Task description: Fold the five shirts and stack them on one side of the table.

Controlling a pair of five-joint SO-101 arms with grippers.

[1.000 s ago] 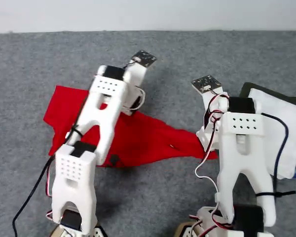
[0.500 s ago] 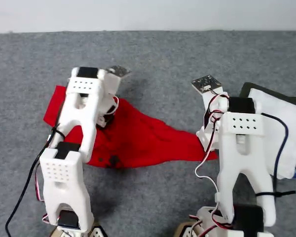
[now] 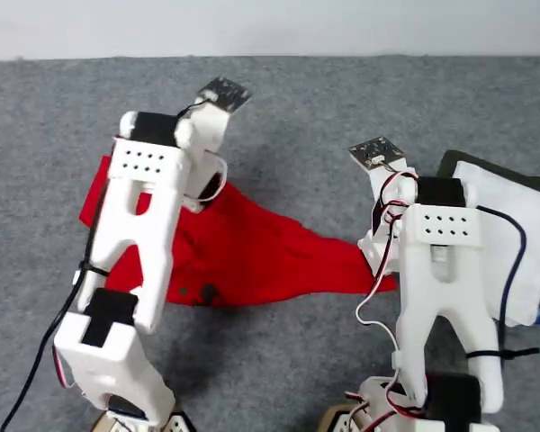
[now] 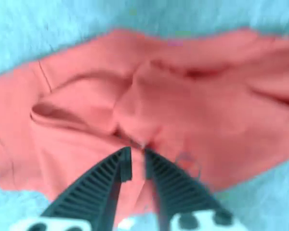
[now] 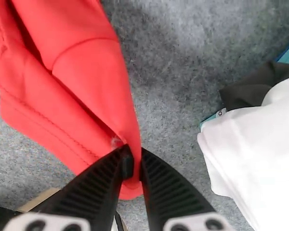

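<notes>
The red shirt (image 3: 261, 252) lay rumpled on the grey counter (image 3: 342, 108) between the arms. The left hand (image 4: 135, 156) was raised above it, opening. The right hand (image 5: 131, 161) pinched its edge, near a folded white shirt (image 3: 513, 234).

The spread shirt (image 3: 252, 256) lies on the table (image 3: 342, 117), about mid-table. The left gripper (image 4: 137, 159) sits over the shirt's left part, raised and opening. The right gripper (image 5: 132, 166) is at the shirt's right end, clamped on its edge. Right of the shirt, beyond that gripper, lies the stack of folded shirts (image 3: 513, 234), one upon another.
</notes>
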